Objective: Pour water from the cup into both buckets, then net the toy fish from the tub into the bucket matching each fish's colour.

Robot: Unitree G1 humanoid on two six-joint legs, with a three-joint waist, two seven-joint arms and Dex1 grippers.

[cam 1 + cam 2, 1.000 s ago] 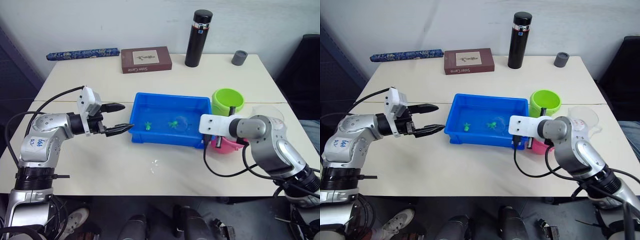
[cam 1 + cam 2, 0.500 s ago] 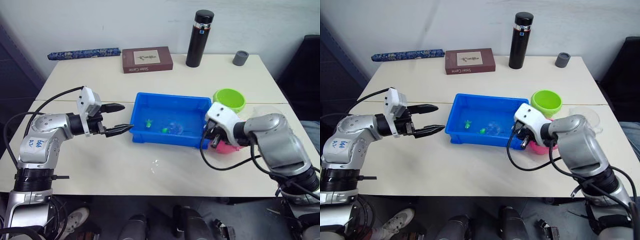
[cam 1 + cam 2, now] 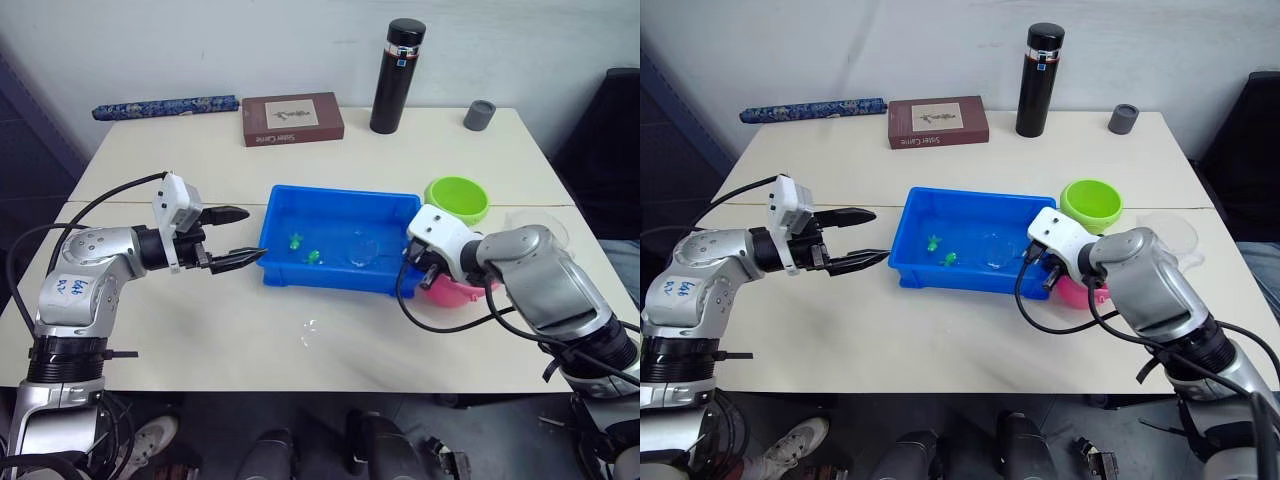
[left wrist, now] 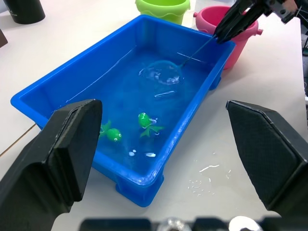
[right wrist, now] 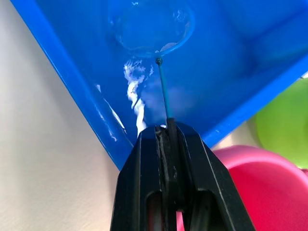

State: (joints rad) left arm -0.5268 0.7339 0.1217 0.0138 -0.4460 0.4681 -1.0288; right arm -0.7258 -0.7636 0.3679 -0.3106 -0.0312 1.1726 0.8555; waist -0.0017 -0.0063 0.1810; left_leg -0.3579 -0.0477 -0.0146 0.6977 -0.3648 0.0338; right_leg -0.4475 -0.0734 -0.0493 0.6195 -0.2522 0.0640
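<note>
The net (image 5: 153, 26) sits under the water in the blue tub (image 3: 300, 205), so its hoop reads only as a faint ring near the tub's right end, and its mesh is hard to make out. The pink bucket (image 3: 455, 291) is mostly hidden behind the right arm; the clear measuring cup (image 3: 545, 224) near the tabletop's right edge is partly covered too.

The right hand (image 5: 168, 132) has its fingers pressed together on the net's thin handle, just outside the tub's right wall, with the stick slanting down into the water. The left hand (image 3: 232, 236) hovers just beside the tub's left wall, fingers spread wide and holding nothing.

Two green toy fish (image 4: 147, 121) float near the tub's left end, apart from the hoop. The lime green bucket (image 3: 456, 198) stands behind the pink one, near the tub's far right corner. Along the tabletop's far edge stand a black thermos (image 3: 397, 76), a small grey cup (image 3: 479, 114), a brown book (image 3: 292, 118) and a patterned blue roll (image 3: 165, 106).
</note>
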